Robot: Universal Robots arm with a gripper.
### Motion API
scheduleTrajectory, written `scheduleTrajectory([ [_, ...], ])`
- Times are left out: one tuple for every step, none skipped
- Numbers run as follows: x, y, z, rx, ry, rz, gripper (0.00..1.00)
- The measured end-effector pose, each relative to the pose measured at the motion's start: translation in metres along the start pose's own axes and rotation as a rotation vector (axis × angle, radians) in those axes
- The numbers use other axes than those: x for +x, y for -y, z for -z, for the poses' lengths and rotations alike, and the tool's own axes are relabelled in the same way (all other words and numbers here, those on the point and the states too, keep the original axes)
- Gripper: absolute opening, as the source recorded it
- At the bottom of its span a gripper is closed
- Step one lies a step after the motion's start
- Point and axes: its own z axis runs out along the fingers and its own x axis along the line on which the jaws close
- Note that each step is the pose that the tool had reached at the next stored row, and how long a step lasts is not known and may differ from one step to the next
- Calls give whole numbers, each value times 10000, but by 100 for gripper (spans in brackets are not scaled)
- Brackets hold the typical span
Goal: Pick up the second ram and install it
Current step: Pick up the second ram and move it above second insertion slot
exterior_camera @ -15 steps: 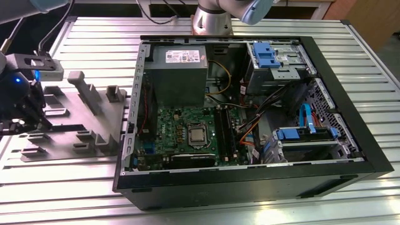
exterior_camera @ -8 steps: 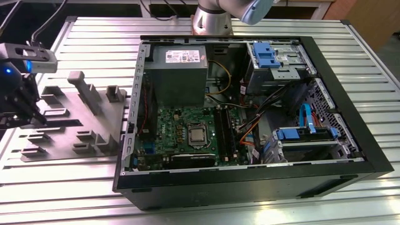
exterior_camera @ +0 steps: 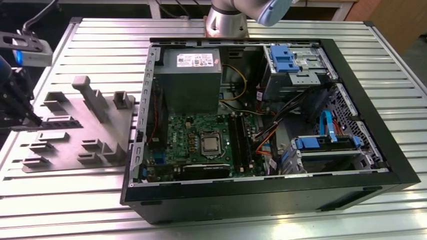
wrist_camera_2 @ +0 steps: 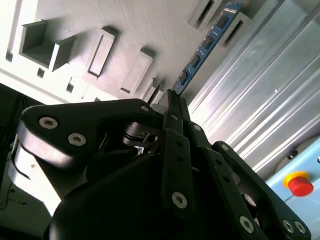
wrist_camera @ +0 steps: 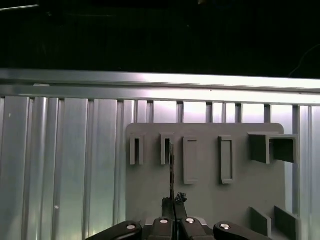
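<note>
The second ram (wrist_camera_2: 205, 47) is a thin blue-green strip with dark chips, held in my gripper above the grey holder plate (wrist_camera_2: 135, 25). In the first wrist view the ram (wrist_camera: 171, 170) is edge-on, running from in front of a slot down into the fingers. My gripper (wrist_camera_2: 171, 97) is shut on its near end, the black fingers (wrist_camera_2: 176, 145) pressed together around it. In the exterior view the gripper (exterior_camera: 30, 119) hangs over the holder plate (exterior_camera: 80, 135) at the exterior view's left, with the ram (exterior_camera: 61, 122) sticking out from between the fingertips.
An open black computer case (exterior_camera: 267, 125) lies to the exterior view's right of the holder, with the green motherboard (exterior_camera: 193, 142), a grey power-supply box (exterior_camera: 190, 75), blue drive brackets (exterior_camera: 283, 57) and loose cables inside. Everything rests on a ribbed metal table (exterior_camera: 87, 45). A red button (wrist_camera_2: 300, 184) sits off the table.
</note>
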Motion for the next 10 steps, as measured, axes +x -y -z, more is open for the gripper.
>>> scheduleTrajectory([
  [-1,-1,36,2,3,0,11],
  [-2,-3,75,0,4,-1,11],
  [-3,-4,115,0,6,0,11],
  [-4,-5,153,1,8,-1,11],
  [-5,-6,190,1,9,-1,11],
  [-5,-8,226,0,9,-1,11],
  [-6,-9,265,0,9,0,11],
  [-7,-10,303,1,10,0,11],
  [-8,-11,339,0,11,-1,11],
  [-9,-12,373,0,12,0,11],
])
